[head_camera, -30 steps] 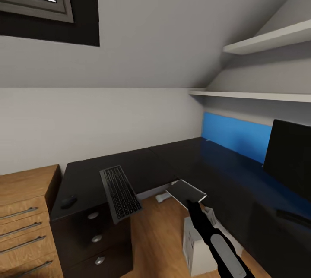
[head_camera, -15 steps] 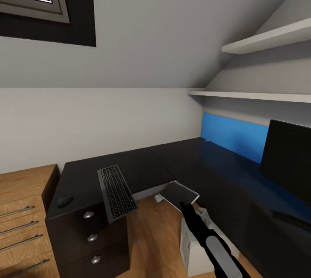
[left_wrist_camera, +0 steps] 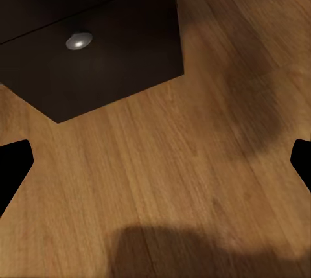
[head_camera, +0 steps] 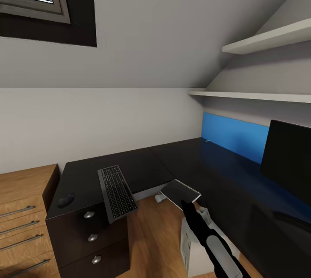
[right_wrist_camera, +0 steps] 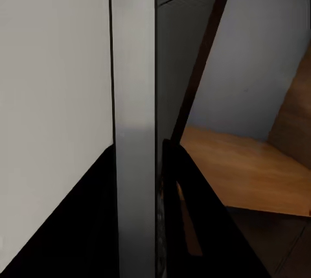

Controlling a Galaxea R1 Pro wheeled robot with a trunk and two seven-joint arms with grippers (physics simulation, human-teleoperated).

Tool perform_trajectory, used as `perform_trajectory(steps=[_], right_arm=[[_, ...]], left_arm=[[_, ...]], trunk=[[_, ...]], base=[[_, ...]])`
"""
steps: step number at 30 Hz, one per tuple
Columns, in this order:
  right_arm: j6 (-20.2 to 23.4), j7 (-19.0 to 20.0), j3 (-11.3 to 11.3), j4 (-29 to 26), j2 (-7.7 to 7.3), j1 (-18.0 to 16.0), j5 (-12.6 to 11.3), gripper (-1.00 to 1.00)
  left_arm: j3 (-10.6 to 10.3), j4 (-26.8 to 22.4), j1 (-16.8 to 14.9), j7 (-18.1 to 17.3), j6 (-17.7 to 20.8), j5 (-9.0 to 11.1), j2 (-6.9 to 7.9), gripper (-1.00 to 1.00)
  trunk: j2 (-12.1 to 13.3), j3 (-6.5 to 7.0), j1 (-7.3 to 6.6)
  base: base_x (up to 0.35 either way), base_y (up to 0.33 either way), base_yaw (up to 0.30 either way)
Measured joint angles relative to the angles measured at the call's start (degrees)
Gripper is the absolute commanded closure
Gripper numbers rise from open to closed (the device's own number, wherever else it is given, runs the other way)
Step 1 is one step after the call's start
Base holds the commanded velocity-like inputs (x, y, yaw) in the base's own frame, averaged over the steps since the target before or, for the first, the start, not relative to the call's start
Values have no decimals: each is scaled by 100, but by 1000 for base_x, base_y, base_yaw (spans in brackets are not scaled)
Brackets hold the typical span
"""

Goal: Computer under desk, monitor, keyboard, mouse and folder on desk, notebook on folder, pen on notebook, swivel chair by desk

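Black tabletop (head_camera: pixel 142 168) runs in an L ahead of you, its bright blue back panel (head_camera: pixel 235 135) along the right-hand wall under two pale shelves (head_camera: pixel 263 40). Your keyboard (head_camera: pixel 115 192) lies on the left wing of the desk, its near end jutting past the front edge above the drawers (head_camera: pixel 88 237) with their round silver knobs. Your mouse (head_camera: pixel 65 200) sits on the same wing, near the keyboard's left side and close to the wood dresser (head_camera: pixel 21 217). Your monitor (head_camera: pixel 287 161) stands on the right wing, cut off by the picture's edge.

Your right arm (head_camera: pixel 211 239) reaches forward and its jaws are clamped on the notebook (head_camera: pixel 179 193), a thin grey slab held roughly level over the wood floor (head_camera: pixel 151 235), in the inner corner of the L and just short of the desk edge. In the right wrist view you see the notebook (right_wrist_camera: pixel 133 122) edge-on, running between the dark fingers (right_wrist_camera: pixel 194 213). Your white computer (head_camera: pixel 192 243) stands on the floor below that arm, beside the right wing of the desk.

In the left wrist view your left jaws stand wide apart, one dark fingertip (left_wrist_camera: pixel 13 164) at each side of the picture, looking down at the floor and at a black drawer front (left_wrist_camera: pixel 97 51) with one silver knob.
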Motion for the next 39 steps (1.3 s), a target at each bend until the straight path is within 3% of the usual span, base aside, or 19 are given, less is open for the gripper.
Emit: perform_trajectory(steps=[26, 39], right_arm=[[-11, 2, -61, 5, 4, 1, -2, 100], [-213, 12, -79, -4, -20, 2, -4, 100]], left_arm=[[3, 77, -1, -1, -7, 0, -1, -100], [7, 80, 0, -1, -7, 1, 2, -100]], trunk=[[0, 170, 0], [0, 214, 0]], base=[[0, 0, 178], [0, 0, 165]])
